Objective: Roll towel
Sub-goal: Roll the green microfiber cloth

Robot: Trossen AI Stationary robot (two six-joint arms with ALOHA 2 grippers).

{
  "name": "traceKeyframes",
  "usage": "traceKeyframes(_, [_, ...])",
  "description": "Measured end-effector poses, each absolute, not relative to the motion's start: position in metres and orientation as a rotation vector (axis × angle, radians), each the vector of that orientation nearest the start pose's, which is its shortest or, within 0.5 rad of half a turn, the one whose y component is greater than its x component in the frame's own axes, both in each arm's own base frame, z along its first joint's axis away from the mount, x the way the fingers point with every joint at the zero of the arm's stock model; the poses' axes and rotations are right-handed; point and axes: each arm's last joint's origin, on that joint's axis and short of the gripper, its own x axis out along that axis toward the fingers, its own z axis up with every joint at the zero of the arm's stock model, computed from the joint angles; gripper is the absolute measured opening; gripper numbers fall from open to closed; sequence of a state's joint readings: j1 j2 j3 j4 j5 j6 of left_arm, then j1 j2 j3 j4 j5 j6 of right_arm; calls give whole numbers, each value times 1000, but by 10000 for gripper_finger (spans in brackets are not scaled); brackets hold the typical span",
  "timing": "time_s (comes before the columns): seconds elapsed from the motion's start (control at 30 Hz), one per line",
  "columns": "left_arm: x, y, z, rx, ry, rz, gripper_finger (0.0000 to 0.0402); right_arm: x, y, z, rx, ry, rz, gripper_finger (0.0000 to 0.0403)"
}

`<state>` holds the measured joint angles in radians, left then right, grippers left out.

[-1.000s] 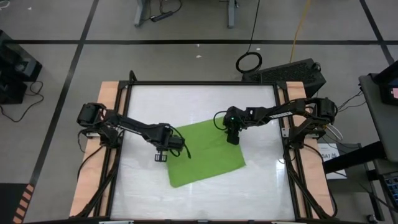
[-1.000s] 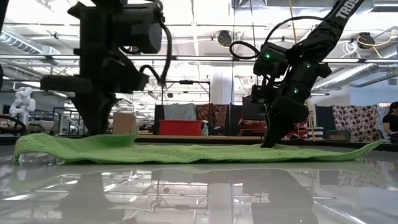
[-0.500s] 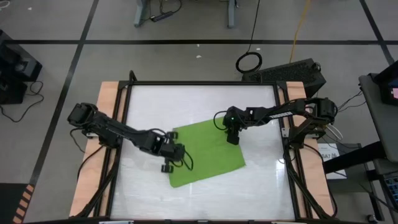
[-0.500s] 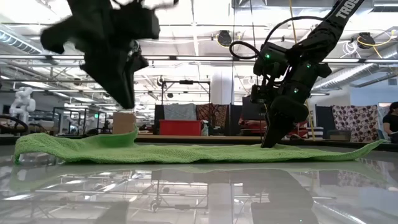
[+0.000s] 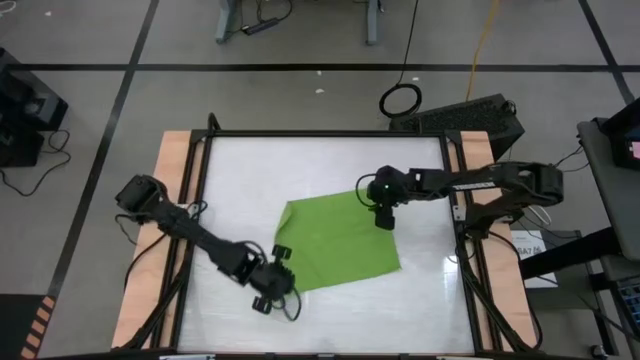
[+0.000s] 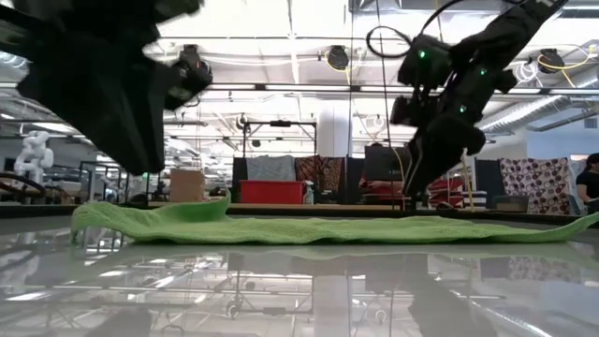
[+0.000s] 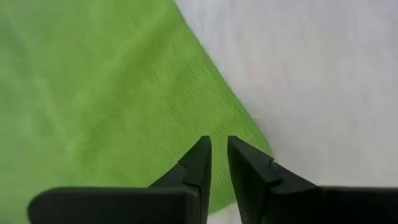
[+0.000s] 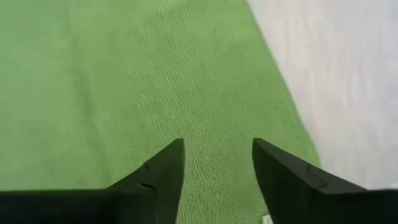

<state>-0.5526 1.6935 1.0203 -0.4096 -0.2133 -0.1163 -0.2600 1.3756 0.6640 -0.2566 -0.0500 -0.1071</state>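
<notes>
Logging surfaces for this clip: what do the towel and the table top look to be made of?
Towel: soft woven cloth, probably microfibre or terry, matte; fine ribbed weave shows in the right wrist view.
Table top: hard, glossy white panel, maybe laminate or acrylic; it mirrors the room in the low view.

My high cam looks straight down, whole table (image 5: 320, 150) mid-frame, floor all round. Low cam sits at tabletop height, facing level into the room. Both share the towel (image 5: 335, 240): centre of frame from above, thin strip across mid-frame down low. Wrist cams sit v. close over it, fingers at frame bottom.
</notes>
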Motion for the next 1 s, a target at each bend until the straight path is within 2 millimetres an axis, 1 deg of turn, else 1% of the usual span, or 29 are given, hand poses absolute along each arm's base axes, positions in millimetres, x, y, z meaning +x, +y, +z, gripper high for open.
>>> traceKeyframes(0.1, [277,-179,163,425,1013,-223,89,237,-61,180,30,917,-122,211])
traceKeyframes(0.2, [274,-186,153,457,1026,-228,128,233,-53,185,43,917,-30,225])
traceKeyframes(0.3, [273,-190,144,465,1050,-220,175,230,-38,187,48,925,112,228])
traceKeyframes(0.37, [273,-191,141,470,1054,-205,205,229,-27,185,36,934,164,225])
traceKeyframes(0.47, [274,-189,139,456,1064,-177,230,227,-8,182,7,952,236,217])
traceKeyframes(0.57, [275,-187,139,429,1069,-161,233,224,12,180,-18,979,308,209])
traceKeyframes(0.7, [275,-187,139,412,1082,-183,219,221,39,180,-49,990,388,200])
traceKeyframes(0.87, [273,-188,141,377,1084,-190,198,212,65,178,-86,1035,423,197])
traceKeyframes(1.0, [273,-189,142,350,1088,-196,194,206,82,178,-115,1048,432,196])
